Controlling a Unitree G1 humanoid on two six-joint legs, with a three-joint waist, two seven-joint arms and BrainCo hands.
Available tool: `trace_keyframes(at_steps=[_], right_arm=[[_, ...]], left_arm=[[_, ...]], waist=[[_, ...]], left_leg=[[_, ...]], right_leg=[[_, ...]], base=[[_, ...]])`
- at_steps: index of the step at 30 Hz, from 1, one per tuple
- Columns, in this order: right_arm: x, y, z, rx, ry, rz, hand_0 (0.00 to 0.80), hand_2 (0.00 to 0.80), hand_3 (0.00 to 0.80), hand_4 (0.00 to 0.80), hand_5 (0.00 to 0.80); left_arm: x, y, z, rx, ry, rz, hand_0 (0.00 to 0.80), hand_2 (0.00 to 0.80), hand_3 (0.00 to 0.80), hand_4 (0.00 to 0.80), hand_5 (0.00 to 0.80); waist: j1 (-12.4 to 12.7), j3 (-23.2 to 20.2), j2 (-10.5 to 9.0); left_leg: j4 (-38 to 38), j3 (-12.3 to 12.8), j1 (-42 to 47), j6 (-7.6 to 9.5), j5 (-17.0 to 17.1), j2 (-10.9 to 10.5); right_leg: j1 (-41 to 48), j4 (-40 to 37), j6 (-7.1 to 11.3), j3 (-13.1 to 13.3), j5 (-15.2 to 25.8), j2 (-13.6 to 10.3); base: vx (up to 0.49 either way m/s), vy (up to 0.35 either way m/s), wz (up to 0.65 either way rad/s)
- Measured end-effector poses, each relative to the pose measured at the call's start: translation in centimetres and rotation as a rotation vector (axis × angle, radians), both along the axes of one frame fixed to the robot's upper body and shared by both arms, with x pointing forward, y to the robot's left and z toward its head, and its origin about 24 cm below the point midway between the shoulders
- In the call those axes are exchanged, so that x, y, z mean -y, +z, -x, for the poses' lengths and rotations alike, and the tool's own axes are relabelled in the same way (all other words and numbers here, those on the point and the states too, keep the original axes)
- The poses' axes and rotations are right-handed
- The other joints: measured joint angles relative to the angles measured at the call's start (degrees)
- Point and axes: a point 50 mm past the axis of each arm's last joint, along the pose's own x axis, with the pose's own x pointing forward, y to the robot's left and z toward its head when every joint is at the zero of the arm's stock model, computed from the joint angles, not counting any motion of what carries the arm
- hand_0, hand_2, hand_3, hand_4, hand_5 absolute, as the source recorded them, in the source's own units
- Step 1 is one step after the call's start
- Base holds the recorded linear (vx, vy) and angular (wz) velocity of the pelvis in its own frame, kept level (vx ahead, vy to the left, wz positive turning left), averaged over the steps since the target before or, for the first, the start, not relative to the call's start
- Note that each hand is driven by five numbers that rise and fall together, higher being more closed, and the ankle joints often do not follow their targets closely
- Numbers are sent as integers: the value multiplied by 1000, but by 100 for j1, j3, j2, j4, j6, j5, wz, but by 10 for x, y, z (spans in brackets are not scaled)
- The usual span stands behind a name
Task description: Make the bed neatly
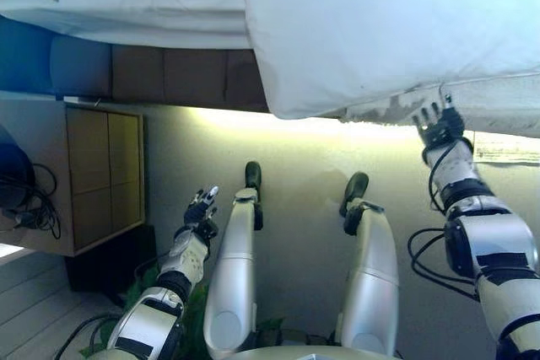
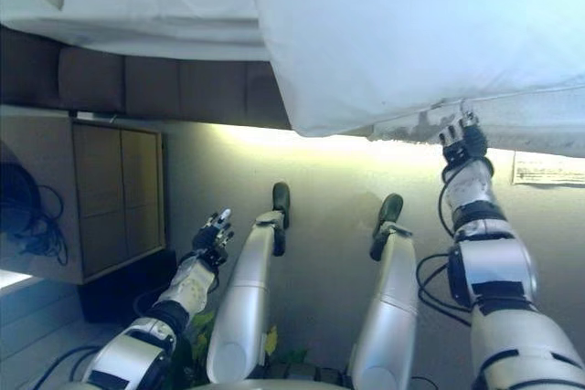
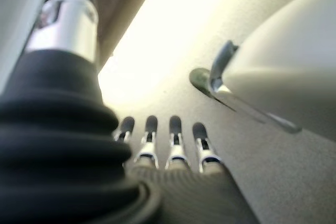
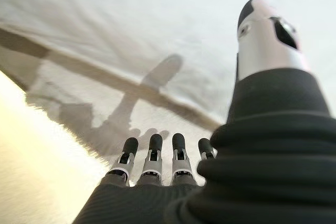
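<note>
Beige carpet [image 1: 304, 158] fronts the bed, wooden cabinet [image 1: 101, 174] beside; right robot hand [image 1: 439, 124] open near white duvet [image 1: 388, 31], left robot hand [image 1: 201, 206] open.

We're in a bedroom. A bed [image 1: 169, 73] with a white duvet [image 1: 380, 31] spans the top of the view. A wooden cabinet [image 1: 93, 174] stands beside it on carpet [image 1: 304, 149].

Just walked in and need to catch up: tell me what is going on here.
The robot stands at the side of a bed, working on making it. Its right hand is raised to the hanging edge of the white duvet, fingers straight and holding nothing; the right wrist view shows them just short of the cloth. Its left hand hangs low over the floor, open and idle. The duvet drapes over the bed's side, with a white sheet showing further along.
</note>
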Motion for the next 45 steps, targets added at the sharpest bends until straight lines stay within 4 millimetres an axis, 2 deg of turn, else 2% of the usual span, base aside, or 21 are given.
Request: trace_keyframes(at_steps=[10, 15, 19, 20, 21, 28, 34, 38, 39, 45], right_arm=[[12, 57, -4, 98, -39, 80, 0, 0, 0, 0, 0], [14, 71, -4, 96, -49, 123, 0, 0, 0, 0, 0], [14, 82, -5, 112, -53, 140, 0, 0, 0, 0, 0], [14, 84, -5, 117, -52, 140, 540, 540, 540, 540, 540], [14, 86, -5, 123, -51, 141, 800, 800, 800, 800, 800], [17, 90, -3, 154, -19, 169, 800, 800, 800, 800, 800], [9, 72, -4, 142, 79, 199, 800, 800, 800, 800, 800], [-21, 59, -13, 136, 185, 221, 800, 800, 800, 800, 800], [-31, 56, -15, 141, 218, 225, 800, 800, 800, 800, 800], [-92, 33, -22, 125, 413, 236, 800, 800, 800, 800, 800]], left_arm=[[-21, -15, 30, 0, 63, 35, 0, 0, 0, 0, 0], [-30, -19, 42, -1, 79, 39, 0, 0, 0, 0, 0], [-32, -16, 42, 15, 68, 37, 0, 0, 0, 0, 0], [-32, -16, 43, 19, 63, 40, 0, 0, 0, 0, 0], [-32, -16, 43, 24, 59, 43, 0, 0, 0, 0, 0], [-30, -21, 49, 1, 0, 16, 0, 0, 0, 0, 0], [-14, -22, 48, -15, -171, -11, 0, 0, 0, 0, 0], [5, -25, 44, -70, -353, 43, 0, 0, 0, 0, 0], [4, -27, 44, -97, -362, 31, 0, 0, 0, 0, 0], [-27, -19, 37, -221, -475, -25, 0, 0, 0, 0, 0]], waist=[[167, 24, 36], [210, 25, 35], [284, 25, 35], [287, 26, 34], [293, 26, 34], [279, 45, 29], [228, 44, 26], [44, 57, -25], [14, 60, -49], [-206, 75, -283]], left_leg=[[653, -176, -540, -6, -181, -107], [879, -198, -649, 8, -236, -140], [979, -217, -653, 10, -256, -142], [1011, -219, -652, 11, -266, -143], [1044, -227, -651, 12, -275, -138], [1075, -210, -287, 18, -315, -97], [846, -173, 350, 28, -321, 47], [772, -127, 713, 76, -377, 152], [828, -126, 780, 71, -439, 191], [931, -95, 1150, -17, -670, 512]], right_leg=[[-418, 536, 14, 80, -147, -60], [-498, 668, 20, 175, -148, -50], [-495, 719, 24, 232, -149, -6], [-494, 741, 24, 260, -149, 11], [-485, 752, 24, 268, -148, 22], [-113, 736, 27, 267, -146, 37], [553, 387, 48, 219, -134, 123], [994, 145, 75, 150, -113, 192], [1065, 146, 75, 165, -112, 237], [1464, 18, 46, 158, -70, 546]], base=[[6, 2, 5], [0, 0, 0], [0, 2, -4], [0, 0, 0], [11, 13, -3], [9, 22, -3], [52, -5, -10], [99, -53, -11], [89, -67, -16], [71, -114, -21]])
